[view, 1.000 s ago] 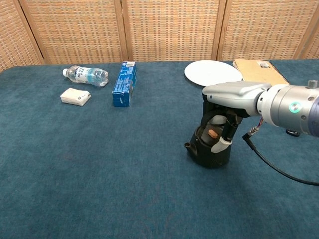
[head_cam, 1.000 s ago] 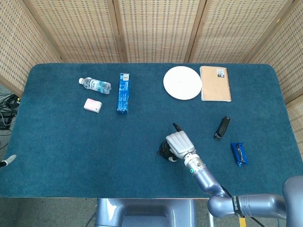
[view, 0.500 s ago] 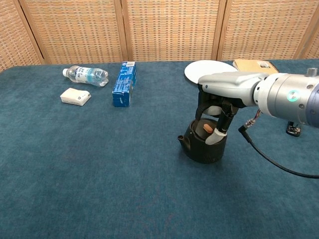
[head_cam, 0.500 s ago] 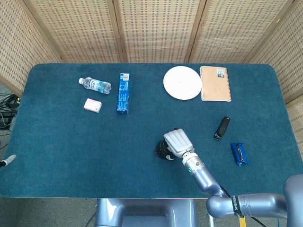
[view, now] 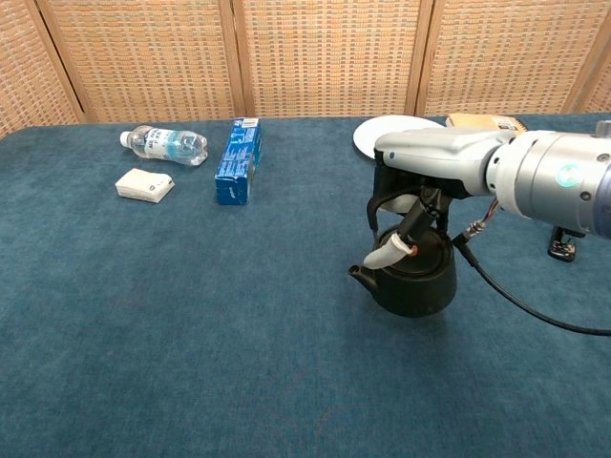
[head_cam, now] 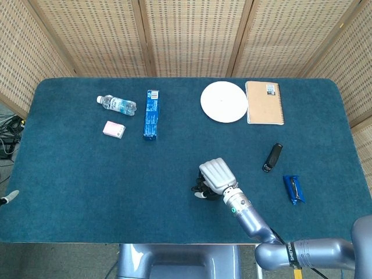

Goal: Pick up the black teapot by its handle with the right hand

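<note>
I've got the right hand [view: 412, 205] closed around the black teapot's [view: 412, 274] handle [view: 379, 202], pot hanging tilted under it, spout left. It's well in front of the white plate [view: 406, 136]. Only a fingertip of the left hand is on my cameras.

I can't read any text; print on the blue box [view: 238, 160] and notebook [head_cam: 264, 102] label is too small.

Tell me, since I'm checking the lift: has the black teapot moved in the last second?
Yes. In the chest view the black teapot, held by its handle in the right robot hand, hangs higher against the white plate than before.
</note>
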Tool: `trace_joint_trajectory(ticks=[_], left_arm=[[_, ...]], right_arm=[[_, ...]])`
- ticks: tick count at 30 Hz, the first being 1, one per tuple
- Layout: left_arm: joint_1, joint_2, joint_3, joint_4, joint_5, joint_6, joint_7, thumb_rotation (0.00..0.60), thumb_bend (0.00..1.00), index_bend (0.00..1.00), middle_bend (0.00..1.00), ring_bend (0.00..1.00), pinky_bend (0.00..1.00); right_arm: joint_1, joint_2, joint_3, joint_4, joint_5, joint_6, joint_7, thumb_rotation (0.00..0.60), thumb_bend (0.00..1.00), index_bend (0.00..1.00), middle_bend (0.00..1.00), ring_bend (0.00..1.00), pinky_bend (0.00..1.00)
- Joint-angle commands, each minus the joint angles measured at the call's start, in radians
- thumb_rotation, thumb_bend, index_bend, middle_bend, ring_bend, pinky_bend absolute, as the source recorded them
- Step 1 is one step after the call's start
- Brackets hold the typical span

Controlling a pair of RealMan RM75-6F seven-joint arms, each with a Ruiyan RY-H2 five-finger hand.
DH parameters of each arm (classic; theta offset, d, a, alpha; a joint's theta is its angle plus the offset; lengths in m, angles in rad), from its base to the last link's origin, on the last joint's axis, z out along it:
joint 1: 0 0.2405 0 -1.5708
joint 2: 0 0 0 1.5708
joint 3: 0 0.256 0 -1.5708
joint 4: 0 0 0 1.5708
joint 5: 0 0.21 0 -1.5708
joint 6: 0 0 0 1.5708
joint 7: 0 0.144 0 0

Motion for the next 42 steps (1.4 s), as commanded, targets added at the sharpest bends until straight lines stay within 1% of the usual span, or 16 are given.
trace_joint_trajectory(ticks=[1, 9, 10, 12, 14, 15, 16, 17, 19, 20, 23, 26, 33, 42], left_arm=[[0.000, 0.000, 0.000, 0.000, 0.000, -0.001, 0.001, 0.600, 0.00, 0.00, 0.00, 0.00, 0.00], [0.000, -0.001, -0.001, 0.001, -0.001, 0.000, 0.003, 0.600, 0.00, 0.00, 0.00, 0.00, 0.00], [-0.001, -0.001, -0.001, 0.000, -0.001, -0.001, 0.003, 0.600, 0.00, 0.00, 0.00, 0.00, 0.00], [-0.001, -0.001, -0.001, 0.000, -0.002, -0.001, 0.002, 0.600, 0.00, 0.00, 0.00, 0.00, 0.00], [-0.001, -0.001, -0.001, 0.001, -0.002, -0.002, 0.002, 0.600, 0.00, 0.00, 0.00, 0.00, 0.00], [-0.001, -0.001, -0.001, 0.001, -0.001, -0.001, 0.002, 0.600, 0.00, 0.00, 0.00, 0.00, 0.00], [-0.001, -0.001, -0.001, 0.001, -0.001, -0.001, 0.002, 0.600, 0.00, 0.00, 0.00, 0.00, 0.00], [-0.001, -0.001, -0.001, 0.001, -0.002, -0.001, 0.002, 0.600, 0.00, 0.00, 0.00, 0.00, 0.00], [0.000, -0.001, -0.001, 0.001, -0.002, 0.000, 0.002, 0.600, 0.00, 0.00, 0.00, 0.00, 0.00], [0.000, -0.001, -0.001, 0.001, -0.001, 0.000, 0.002, 0.600, 0.00, 0.00, 0.00, 0.00, 0.00], [0.000, -0.001, -0.001, 0.001, 0.000, 0.000, 0.001, 0.600, 0.00, 0.00, 0.00, 0.00, 0.00], [0.000, -0.001, -0.001, 0.001, 0.000, 0.001, 0.001, 0.600, 0.00, 0.00, 0.00, 0.00, 0.00], [0.001, 0.000, -0.001, 0.001, -0.001, 0.002, -0.002, 0.600, 0.00, 0.00, 0.00, 0.00, 0.00], [0.001, 0.002, -0.002, 0.002, -0.001, 0.001, -0.009, 0.600, 0.00, 0.00, 0.00, 0.00, 0.00]], right_arm=[[0.004, 0.007, 0.007, -0.010, 0.036, -0.008, 0.000, 0.459, 0.00, 1.00, 1.00, 0.97, 1.00], [0.015, 0.007, 0.013, -0.017, 0.089, 0.004, -0.025, 0.463, 0.00, 1.00, 1.00, 0.98, 1.00], [0.016, 0.008, 0.015, -0.019, 0.091, 0.003, -0.022, 0.463, 0.02, 1.00, 1.00, 0.99, 1.00], [0.016, 0.009, 0.014, -0.020, 0.093, 0.002, -0.021, 0.463, 0.14, 1.00, 1.00, 0.99, 1.00], [0.014, 0.004, 0.015, -0.021, 0.087, 0.015, -0.019, 0.462, 0.42, 1.00, 1.00, 0.99, 1.00], [0.012, 0.001, 0.014, -0.021, 0.084, 0.022, -0.018, 0.461, 0.50, 1.00, 1.00, 0.99, 1.00], [0.011, -0.001, 0.013, -0.022, 0.079, 0.026, -0.017, 0.460, 0.62, 1.00, 1.00, 0.99, 1.00], [0.010, -0.003, 0.012, -0.021, 0.075, 0.031, -0.018, 0.458, 0.71, 1.00, 1.00, 0.99, 1.00], [0.009, -0.005, 0.009, -0.021, 0.068, 0.039, -0.024, 0.459, 0.79, 1.00, 1.00, 1.00, 1.00], [0.008, -0.006, 0.009, -0.022, 0.066, 0.042, -0.023, 0.459, 0.82, 1.00, 1.00, 1.00, 1.00], [0.007, -0.007, 0.010, -0.023, 0.063, 0.045, -0.021, 0.459, 0.87, 1.00, 1.00, 1.00, 1.00], [0.006, -0.007, 0.010, -0.023, 0.059, 0.050, -0.023, 0.461, 0.90, 1.00, 1.00, 1.00, 1.00], [0.001, -0.009, 0.013, -0.022, 0.058, 0.058, -0.020, 0.453, 0.90, 1.00, 1.00, 1.00, 1.00], [0.006, 0.001, 0.027, -0.031, 0.051, 0.074, -0.037, 0.458, 0.90, 1.00, 1.00, 1.00, 1.00]])
